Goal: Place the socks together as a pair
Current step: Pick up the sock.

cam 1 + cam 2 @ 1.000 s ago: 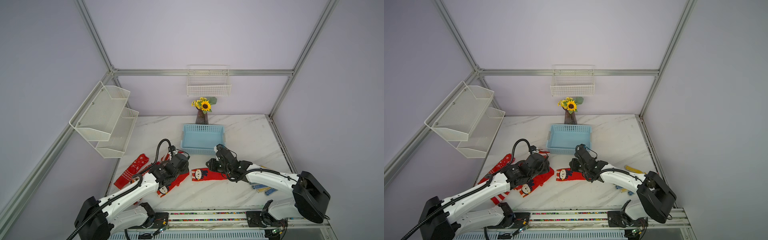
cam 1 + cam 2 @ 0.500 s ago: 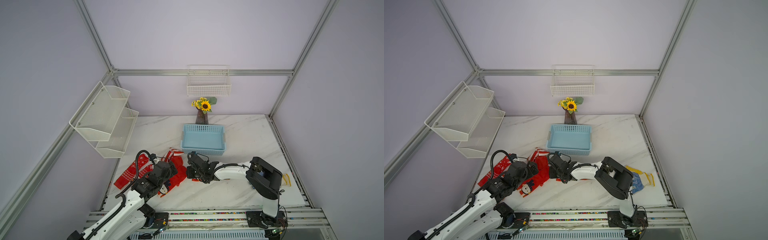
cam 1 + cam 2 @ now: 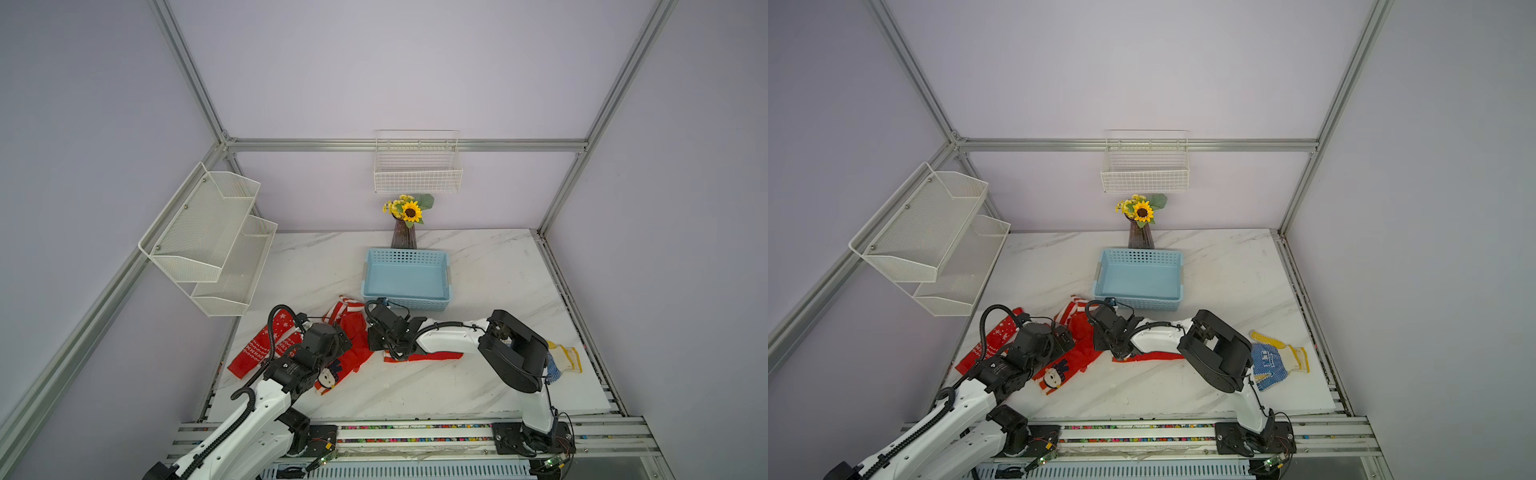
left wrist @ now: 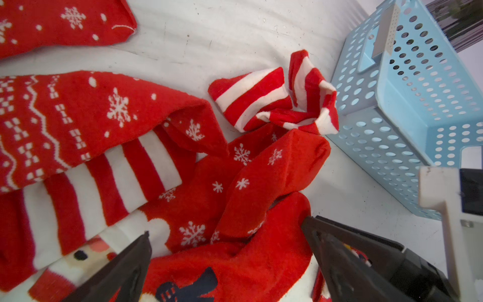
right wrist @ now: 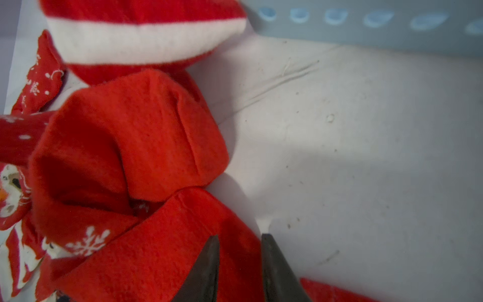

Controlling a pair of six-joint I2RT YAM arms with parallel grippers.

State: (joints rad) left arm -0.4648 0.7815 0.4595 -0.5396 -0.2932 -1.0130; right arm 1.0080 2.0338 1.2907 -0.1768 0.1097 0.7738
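Above the socks [image 4: 203, 188], left gripper [image 4: 225, 226] agape, empty; right gripper [image 5: 239, 235] narrowly ajar astride sock edge [image 5: 240, 261].

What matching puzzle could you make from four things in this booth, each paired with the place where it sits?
Things
1. blue basket
2. sunflower vase
3. dotted glove
4. white wire basket

Places
A. hung on the back wall
B. lying flat on the table, at its right side
C. standing on the table against the back wall
D. mid-table, just behind the red socks

Pairs: 1-D, 2-C, 3-B, 4-A
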